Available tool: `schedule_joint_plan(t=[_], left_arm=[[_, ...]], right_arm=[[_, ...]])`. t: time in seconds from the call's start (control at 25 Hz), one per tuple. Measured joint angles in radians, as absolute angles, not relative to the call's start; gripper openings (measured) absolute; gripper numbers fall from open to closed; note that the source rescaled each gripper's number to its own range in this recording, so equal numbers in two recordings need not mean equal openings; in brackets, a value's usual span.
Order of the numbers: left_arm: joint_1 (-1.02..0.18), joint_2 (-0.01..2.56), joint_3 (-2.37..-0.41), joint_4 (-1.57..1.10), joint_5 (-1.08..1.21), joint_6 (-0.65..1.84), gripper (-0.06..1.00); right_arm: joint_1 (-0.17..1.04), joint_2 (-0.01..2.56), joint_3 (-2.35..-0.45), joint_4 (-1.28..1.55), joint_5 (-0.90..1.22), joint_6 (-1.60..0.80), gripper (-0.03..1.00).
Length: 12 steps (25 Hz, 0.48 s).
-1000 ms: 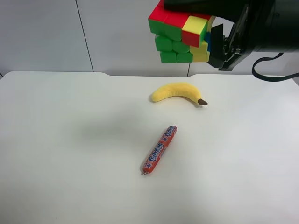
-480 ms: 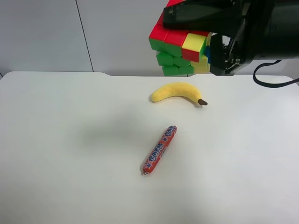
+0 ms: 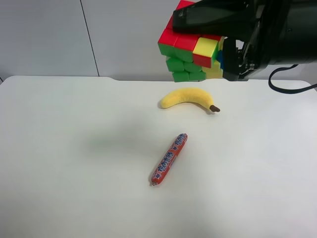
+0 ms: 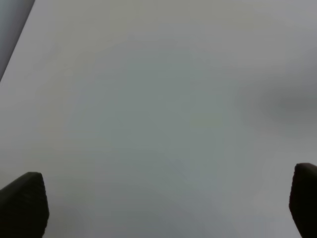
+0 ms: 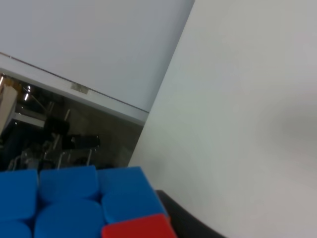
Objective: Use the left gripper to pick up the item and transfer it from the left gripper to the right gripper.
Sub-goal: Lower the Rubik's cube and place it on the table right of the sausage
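The puzzle cube (image 3: 190, 52), with red, green and yellow faces showing, is held high above the table's far edge in the exterior high view. The black gripper (image 3: 218, 42) of the arm at that view's right is shut on it, one finger (image 3: 210, 17) lying across its top. The right wrist view shows the cube's blue face (image 5: 69, 201) close up beside a black finger (image 5: 185, 220), so this is my right gripper. My left gripper (image 4: 163, 203) is open and empty over bare white table, with only its two fingertips (image 4: 22, 203) showing. The left arm is out of the exterior high view.
A yellow banana (image 3: 188, 97) lies on the white table (image 3: 74, 148) below the cube. A red wrapped sausage stick (image 3: 169, 158) lies near the middle. A looped black cable (image 3: 292, 87) hangs from the arm at the right.
The cube and the gripper holding it have shifted slightly down in the exterior high view, then held nearly still. The banana and the sausage stick have not moved.
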<state>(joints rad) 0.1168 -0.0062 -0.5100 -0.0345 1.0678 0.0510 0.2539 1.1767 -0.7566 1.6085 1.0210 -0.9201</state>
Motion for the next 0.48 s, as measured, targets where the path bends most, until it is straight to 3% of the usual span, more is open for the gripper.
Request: schedule_joint_plan(t=[0.48], left_arm=[[0.117,-0.006,-0.508,-0.026,1.059,0.039,0.99]], right_arm=[[0.254,1.177,-0.757,1.522,1.021,-0.93,0.0]])
